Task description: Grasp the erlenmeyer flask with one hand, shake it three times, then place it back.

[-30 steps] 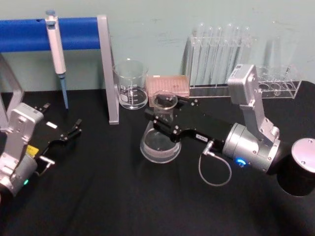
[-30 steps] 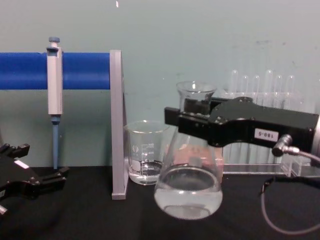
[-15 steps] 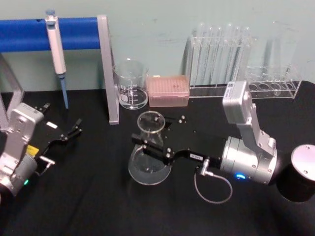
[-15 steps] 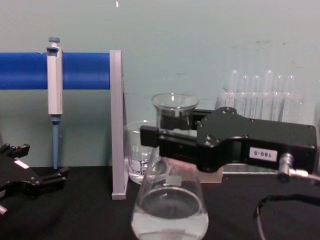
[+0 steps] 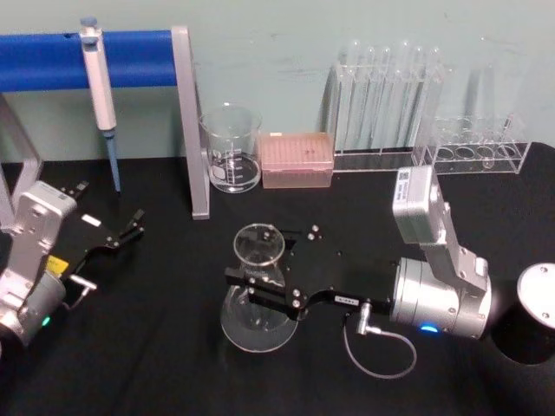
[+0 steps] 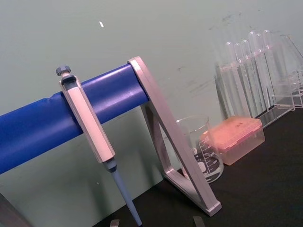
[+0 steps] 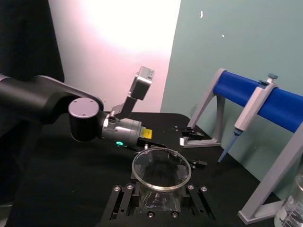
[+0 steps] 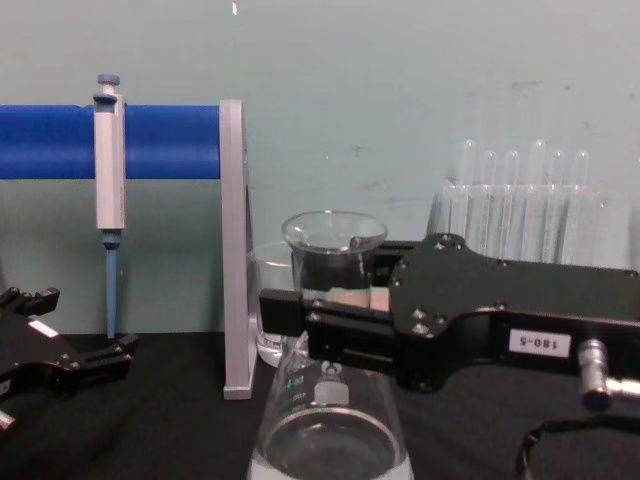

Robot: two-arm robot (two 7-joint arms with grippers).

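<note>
Since a second ago the right gripper (image 5: 260,277) has swung the erlenmeyer flask (image 5: 250,328) away from the beaker (image 5: 231,149), toward the robot. It now sits well apart from the beaker, upright. The jaws are clamped on its neck below the rim. It looks lifted, though the base is hard to judge. This reads as a shake stroke. Next comes a firm return toward the beaker. The left gripper (image 5: 121,236) is parked left of the beaker, jaws apart.

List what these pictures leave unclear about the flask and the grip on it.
Chest view: erlenmeyer flask, base cut off by the bottom edge.
Chest view: its neck is hidden behind the right gripper, shut on it.
Head view: from above, whether its base touches the table cannot be told.
Left gripper parked at left.
</note>
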